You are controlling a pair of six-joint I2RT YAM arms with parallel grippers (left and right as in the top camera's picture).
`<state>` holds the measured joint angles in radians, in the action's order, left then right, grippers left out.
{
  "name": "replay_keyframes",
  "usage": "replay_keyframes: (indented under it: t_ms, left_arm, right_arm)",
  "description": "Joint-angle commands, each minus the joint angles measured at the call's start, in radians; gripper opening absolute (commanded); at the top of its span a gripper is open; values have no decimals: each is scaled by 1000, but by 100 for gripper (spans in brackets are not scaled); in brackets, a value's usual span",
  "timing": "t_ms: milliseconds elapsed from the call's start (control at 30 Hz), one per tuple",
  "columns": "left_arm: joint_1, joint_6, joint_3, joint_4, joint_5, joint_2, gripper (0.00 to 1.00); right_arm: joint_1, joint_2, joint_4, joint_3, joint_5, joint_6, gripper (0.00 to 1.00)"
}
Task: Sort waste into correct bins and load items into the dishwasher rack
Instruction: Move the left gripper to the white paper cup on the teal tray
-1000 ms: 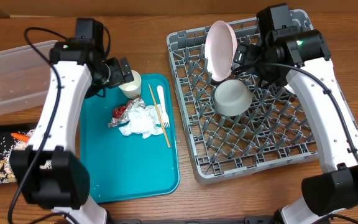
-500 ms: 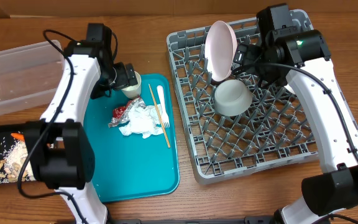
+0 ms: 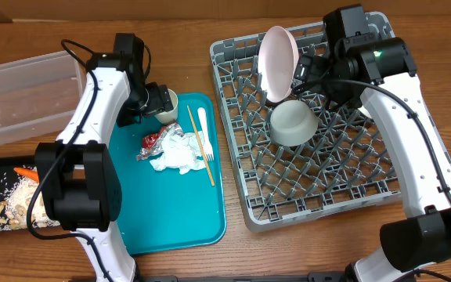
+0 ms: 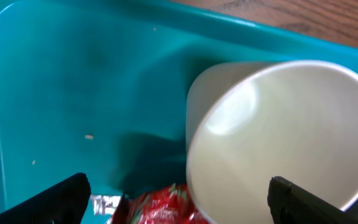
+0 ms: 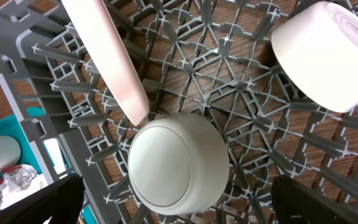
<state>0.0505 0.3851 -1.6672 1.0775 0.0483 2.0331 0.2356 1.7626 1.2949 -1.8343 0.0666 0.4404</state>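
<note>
White cup, at teal tray's back edge: probably light, rigid, smooth; pinch its rim wall. Left gripper spread wide, empty.

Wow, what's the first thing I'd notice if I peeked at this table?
The big grey dishwasher rack on the right grabs the eye first, with a pale pink plate standing on edge near its back and a round bowl just in front of it. On the left, a bright teal tray holds a crumpled white napkin, and the left pincer is open around a white cup.
</note>
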Motion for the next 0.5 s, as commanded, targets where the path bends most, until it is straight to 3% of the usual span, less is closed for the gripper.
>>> replay_keyframes:
  t_ms: [0,333,467]
  left_arm:
    - [-5,-11,-91,35,-14,-1,94]
    - [-5,18,-284,198,-11,-1,95]
    - [-10,26,-330,251,120,-1,89]
  right_arm:
    - [0,-16,-4,-24,10,2,100]
    - [0,-16,-4,-24,10,2,100]
    - [0,-16,-4,-24,10,2,100]
